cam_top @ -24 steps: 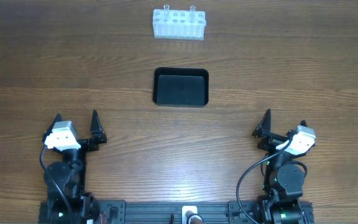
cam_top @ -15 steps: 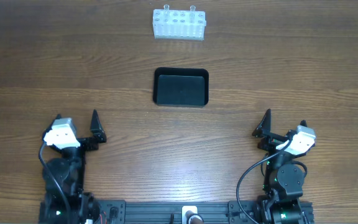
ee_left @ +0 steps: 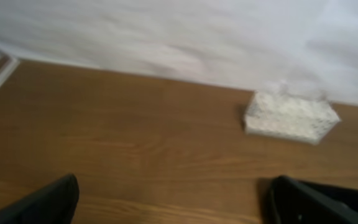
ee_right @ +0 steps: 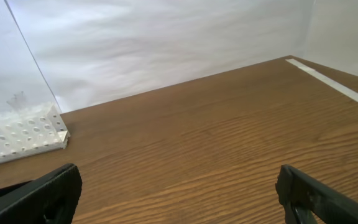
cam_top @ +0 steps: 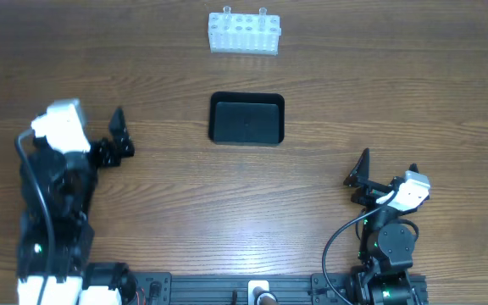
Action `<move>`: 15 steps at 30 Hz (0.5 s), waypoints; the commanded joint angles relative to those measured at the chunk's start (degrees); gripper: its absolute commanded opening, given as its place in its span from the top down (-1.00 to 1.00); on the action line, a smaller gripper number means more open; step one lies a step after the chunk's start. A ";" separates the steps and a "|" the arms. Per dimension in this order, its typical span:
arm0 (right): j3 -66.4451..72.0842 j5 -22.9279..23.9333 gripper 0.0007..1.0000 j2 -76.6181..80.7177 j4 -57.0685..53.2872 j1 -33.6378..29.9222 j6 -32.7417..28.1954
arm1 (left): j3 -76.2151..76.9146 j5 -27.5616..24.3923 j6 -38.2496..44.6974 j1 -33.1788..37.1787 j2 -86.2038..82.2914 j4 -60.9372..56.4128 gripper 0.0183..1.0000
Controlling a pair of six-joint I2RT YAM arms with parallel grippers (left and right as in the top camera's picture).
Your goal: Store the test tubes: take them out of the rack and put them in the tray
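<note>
Top view: two test tubes [cam_top: 226,13] stand upright in the clear rack [cam_top: 244,36] far across the worktop [cam_top: 396,85], beyond the black tray [cam_top: 246,119]. They look light, slick and breakable; I'd pinch their protruding tops gently. Left fingers [ee_left: 51,202] and right fingers [ee_right: 42,193] are spread, holding nothing.

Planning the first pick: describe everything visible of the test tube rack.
The rack is a whitish, translucent, plastic-looking rectangular block with rows of round holes on top. It stands flat on the wooden table, beyond the black tray and apart from it. Two clear tubes stand upright in its far row, the left tube near one end, the right tube toward the other. Only the table touches it.
</note>
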State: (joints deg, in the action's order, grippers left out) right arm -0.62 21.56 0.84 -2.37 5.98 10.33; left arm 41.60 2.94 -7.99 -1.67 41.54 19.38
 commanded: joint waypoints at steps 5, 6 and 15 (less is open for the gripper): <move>0.31 -0.09 -0.99 -0.57 -0.20 -0.33 -0.09 | 15.80 -0.57 -5.53 -8.74 17.07 2.82 -1.00; 0.33 -0.09 -0.99 -0.57 -0.20 -0.33 -0.09 | 17.73 -0.57 -6.56 -9.75 19.47 3.48 -1.00; 0.31 -0.09 -0.98 -0.57 -0.20 -0.33 -0.09 | 34.93 2.23 -7.96 -16.96 39.54 9.27 -0.99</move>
State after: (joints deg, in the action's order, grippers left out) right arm -0.62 21.56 0.84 -2.37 5.98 10.31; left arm 71.68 3.40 -14.81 -17.02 76.49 27.51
